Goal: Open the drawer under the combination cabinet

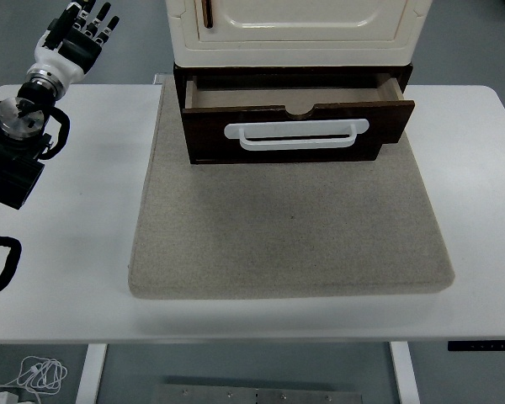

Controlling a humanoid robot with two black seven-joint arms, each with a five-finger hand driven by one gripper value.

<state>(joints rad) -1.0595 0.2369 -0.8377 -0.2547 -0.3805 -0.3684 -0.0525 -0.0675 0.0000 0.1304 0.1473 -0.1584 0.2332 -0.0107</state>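
On the grey mat [290,231] in the middle of the white table [67,252]: the drawer [296,126] under the cream cabinet [296,29] already sits part-way out.

The left hand [74,35] hangs up at the far left corner, well apart from the drawer, fingers spread and holding nothing; the right hand isn't in view. The drawer looks like stiff dark wood, probably light since it seems empty. I'd say the white handle [296,135] across its front is the obvious spot to hook fingers, near the middle so it slides straight. The cabinet might shift if yanked.
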